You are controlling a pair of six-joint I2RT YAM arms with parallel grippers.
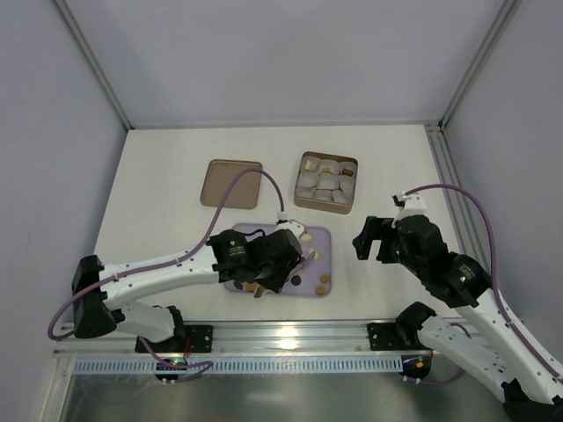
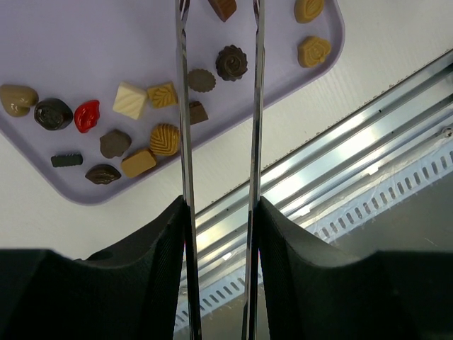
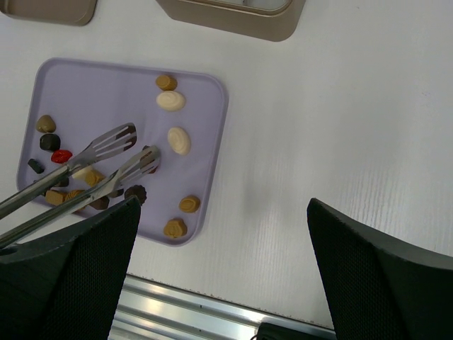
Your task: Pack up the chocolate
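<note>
Many small chocolates lie on a lavender tray (image 1: 322, 236), among them a red one (image 2: 86, 115), a cream square (image 2: 130, 100) and cream ovals (image 3: 179, 140). My left gripper (image 1: 283, 255) is shut on metal tongs (image 2: 182, 106), whose two arms run out between my fingers (image 2: 221, 212). The tongs' tips (image 3: 117, 138) stand apart over the middle of the tray. A brown piece (image 2: 223, 7) lies between them; I cannot tell whether they touch it. My right gripper (image 1: 374, 239) is open and empty, above bare table right of the tray (image 3: 223, 212).
A tan box (image 1: 326, 182) with pale grey cup liners, some holding pieces, stands behind the tray. Its flat brown lid (image 1: 231, 183) lies to its left. An aluminium rail (image 2: 340, 149) runs along the table's near edge.
</note>
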